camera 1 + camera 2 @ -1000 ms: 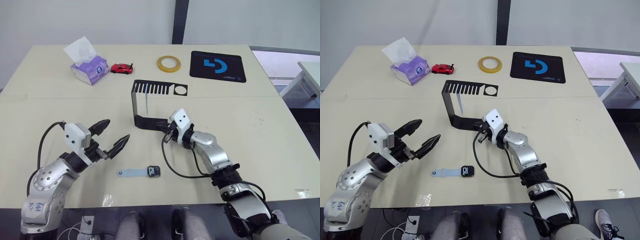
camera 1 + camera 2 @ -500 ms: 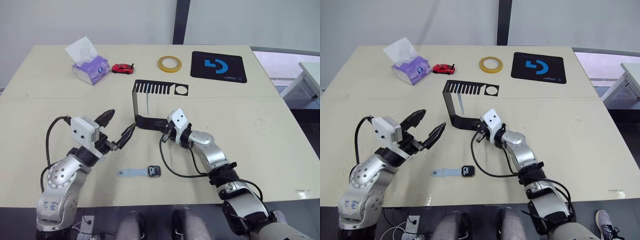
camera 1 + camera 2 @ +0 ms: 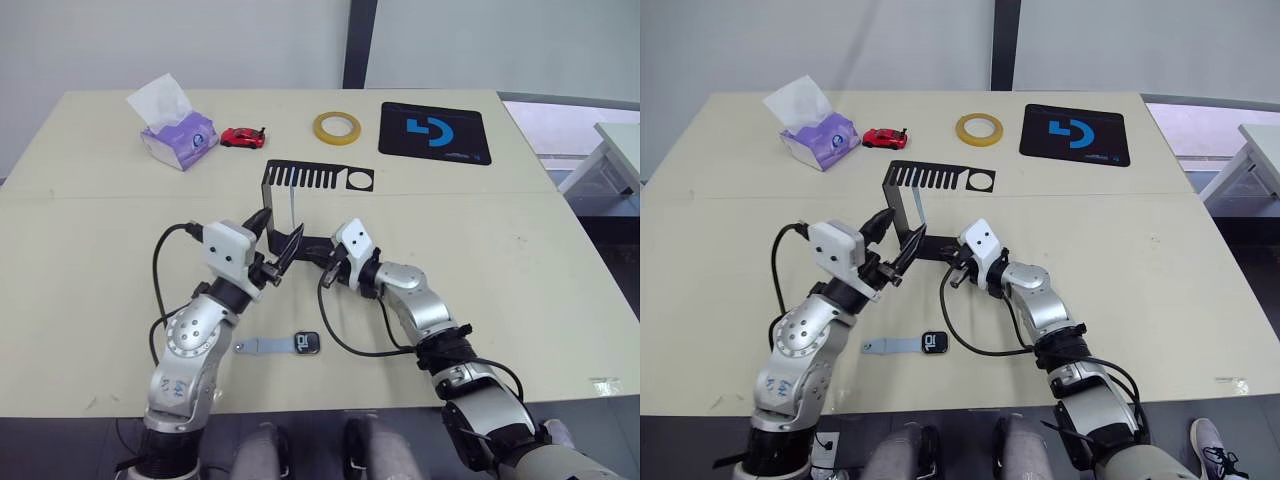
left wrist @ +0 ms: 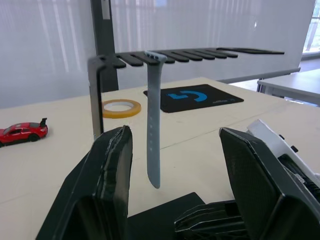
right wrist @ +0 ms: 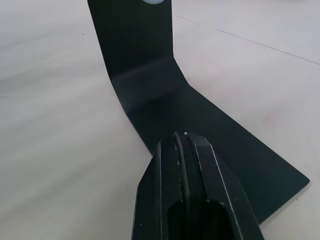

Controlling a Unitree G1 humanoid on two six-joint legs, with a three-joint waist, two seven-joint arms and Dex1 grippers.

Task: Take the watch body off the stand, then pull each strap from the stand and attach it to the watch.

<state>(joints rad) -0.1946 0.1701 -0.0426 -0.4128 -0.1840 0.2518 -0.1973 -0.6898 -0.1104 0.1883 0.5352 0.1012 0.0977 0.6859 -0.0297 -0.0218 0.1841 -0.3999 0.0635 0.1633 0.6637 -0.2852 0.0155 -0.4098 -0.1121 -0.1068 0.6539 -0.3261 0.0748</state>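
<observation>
The black stand (image 3: 315, 178) is upright at mid-table, and one pale strap (image 4: 153, 135) hangs from a comb slot in its top plate. My left gripper (image 3: 283, 225) is open right at the stand's upright, its fingers (image 4: 107, 185) to either side of the hanging strap and a little short of it. My right gripper (image 5: 182, 137) is shut, with its tips resting on the stand's flat base (image 5: 200, 115). The watch body (image 3: 307, 343) lies on the table nearer to me, screen up, with the other strap (image 3: 262, 346) joined to its left side.
A tissue box (image 3: 175, 135), a red toy car (image 3: 243, 137), a yellow tape ring (image 3: 337, 127) and a black mat with a blue logo (image 3: 435, 132) line the far side. My right arm's cable (image 3: 345, 340) loops close to the watch.
My left arm has swung from the front left up to the stand, bringing its open fingers around the hanging strap. The right gripper has stayed on the base.
</observation>
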